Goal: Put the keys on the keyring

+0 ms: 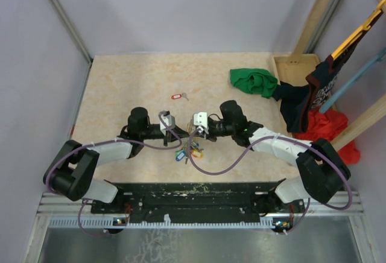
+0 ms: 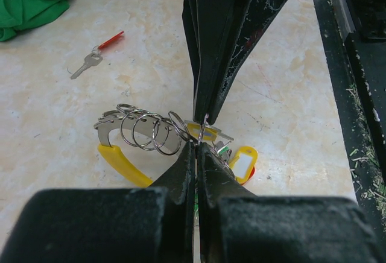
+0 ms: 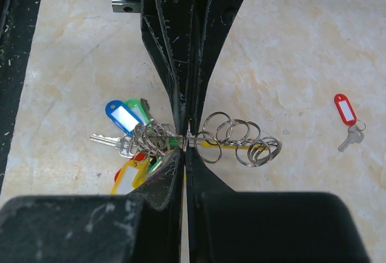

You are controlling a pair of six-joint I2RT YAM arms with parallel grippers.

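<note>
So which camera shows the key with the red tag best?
The right wrist view: the red-tag key lies in the open, tag face and key both plain. The left wrist view shows it too, with the tag seen nearly edge-on. The top view shows it only as a tiny red spot.

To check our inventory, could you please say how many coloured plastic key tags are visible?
5. A blue tag, green tag, yellow tag and partly hidden red tag sit in the key bunch; a loose red tag lies apart with its key. Others may be hidden.
</note>
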